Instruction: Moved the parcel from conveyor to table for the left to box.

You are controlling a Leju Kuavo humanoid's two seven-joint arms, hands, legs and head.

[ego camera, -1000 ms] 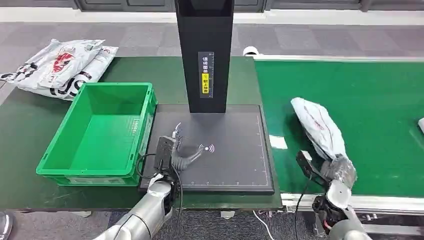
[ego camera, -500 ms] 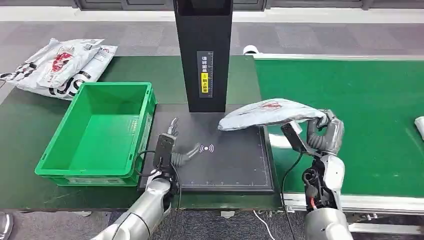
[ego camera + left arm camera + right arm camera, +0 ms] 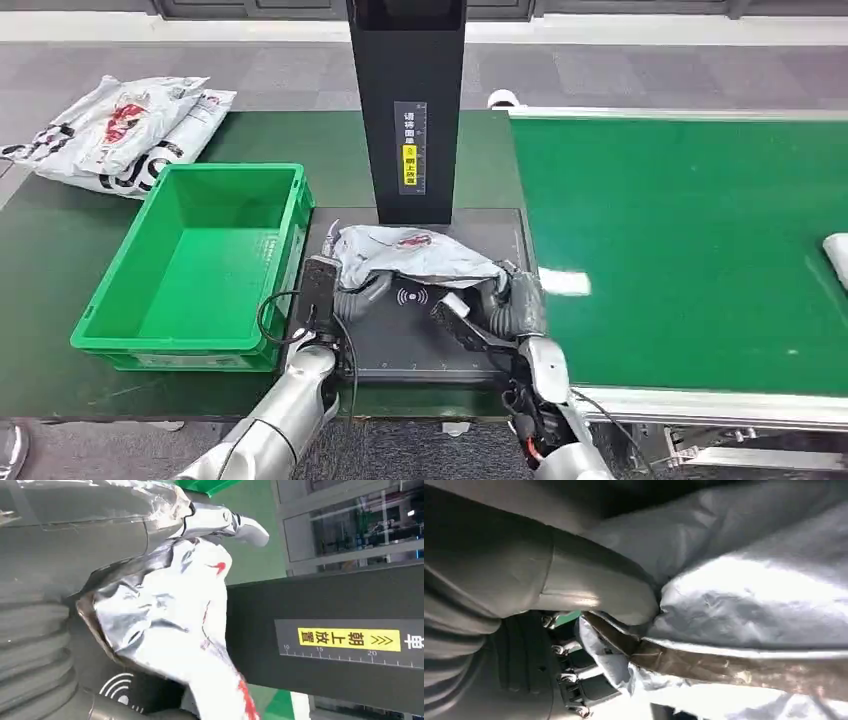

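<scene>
While the right hand (image 3: 505,300) grips the parcel's (image 3: 410,254) right end over the black pad (image 3: 470,345), the left hand (image 3: 352,298), fingers apart, reaches under its left end. Lower it flat before letting go, so the left can take it to the green box (image 3: 120,345).

We can't fully see left hand (image 3: 352,296) fingers, tucked under parcel (image 3: 415,256). Right hand (image 3: 510,303) fingertips covered by parcel end. Black scanner post (image 3: 406,100) cut off at head view top. White bag (image 3: 838,259) on conveyor (image 3: 690,250) clipped by right edge. Pad (image 3: 420,340) symbol fully visible in head view.
</scene>
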